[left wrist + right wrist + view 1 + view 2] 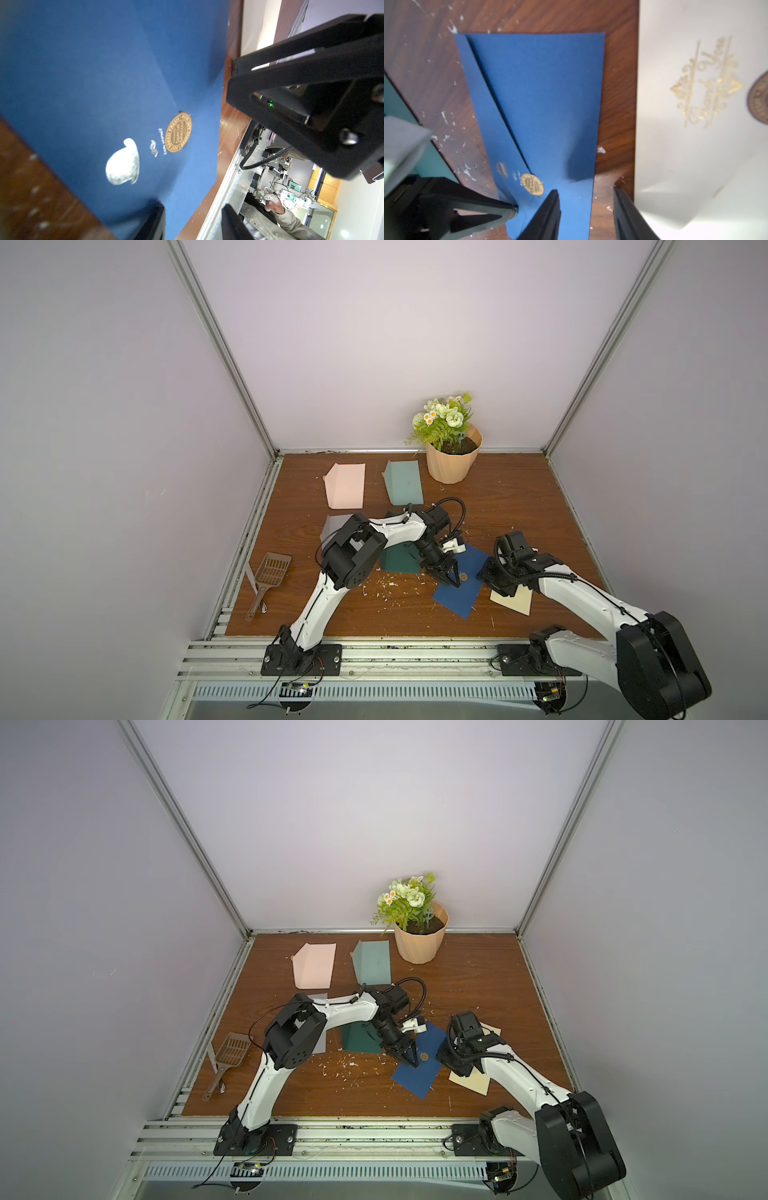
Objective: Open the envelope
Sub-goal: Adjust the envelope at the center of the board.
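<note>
Blue envelope (457, 593) is lying flat on the table (519, 497), center-right, with a gold sticker (178, 132) sitting on the flap tip. I'm holding my left gripper (451, 581) over it, jaws apart, grasping nothing, one fingertip (512, 208) touching the flap beside the sticker. My right gripper (585, 190) is straddling the envelope's edge, released, empty. Cream envelope (513, 601) is lying just beside.

Blue envelope (455, 597): lies flat on the wooden table (519, 497), right of centre toward the near edge, turned diagonal. Flap side up. Flap folded down, its tip under a round gold seal (533, 185). Silver mark beside the seal.
</note>
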Action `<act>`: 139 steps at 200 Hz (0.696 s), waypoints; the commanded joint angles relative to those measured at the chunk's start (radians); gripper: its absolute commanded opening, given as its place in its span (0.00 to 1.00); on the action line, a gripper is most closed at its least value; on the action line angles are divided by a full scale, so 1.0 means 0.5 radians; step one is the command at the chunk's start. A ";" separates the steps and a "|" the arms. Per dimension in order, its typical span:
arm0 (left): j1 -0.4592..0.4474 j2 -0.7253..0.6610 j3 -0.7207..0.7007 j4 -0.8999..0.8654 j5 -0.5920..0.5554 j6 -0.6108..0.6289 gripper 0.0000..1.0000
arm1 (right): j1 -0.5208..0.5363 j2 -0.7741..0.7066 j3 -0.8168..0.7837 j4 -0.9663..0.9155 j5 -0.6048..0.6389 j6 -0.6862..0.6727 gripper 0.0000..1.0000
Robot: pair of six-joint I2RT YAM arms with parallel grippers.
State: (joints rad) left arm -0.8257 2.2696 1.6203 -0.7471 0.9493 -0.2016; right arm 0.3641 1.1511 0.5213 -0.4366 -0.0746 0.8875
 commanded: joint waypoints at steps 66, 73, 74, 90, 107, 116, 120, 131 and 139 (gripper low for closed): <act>0.002 0.036 -0.080 -0.015 -0.184 0.059 0.47 | -0.201 0.225 0.145 -0.253 0.313 -0.111 0.49; 0.002 0.030 -0.087 -0.015 -0.184 0.062 0.47 | -0.225 0.224 0.137 -0.237 0.308 -0.126 0.49; 0.001 0.029 -0.090 -0.015 -0.184 0.064 0.47 | -0.230 0.223 0.135 -0.233 0.304 -0.128 0.50; 0.001 0.026 -0.094 -0.015 -0.184 0.067 0.47 | -0.293 0.235 0.123 -0.152 0.262 -0.168 0.49; 0.001 0.026 -0.087 -0.015 -0.184 0.066 0.47 | -0.319 0.292 0.192 -0.117 0.228 -0.204 0.49; 0.003 0.026 -0.087 -0.015 -0.184 0.068 0.47 | -0.321 0.339 0.237 -0.124 0.233 -0.224 0.50; 0.003 0.026 -0.089 -0.015 -0.184 0.067 0.47 | -0.322 0.362 0.258 -0.130 0.236 -0.233 0.50; 0.001 0.023 -0.094 -0.015 -0.184 0.071 0.47 | -0.339 0.419 0.301 -0.165 0.253 -0.253 0.50; 0.001 0.018 -0.099 -0.015 -0.185 0.070 0.47 | -0.350 0.447 0.320 -0.181 0.249 -0.278 0.50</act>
State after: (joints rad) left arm -0.8257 2.2662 1.6051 -0.7319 0.9604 -0.1940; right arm 0.2047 1.3209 0.6544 -0.4835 0.0246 0.7925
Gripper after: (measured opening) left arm 0.468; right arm 0.500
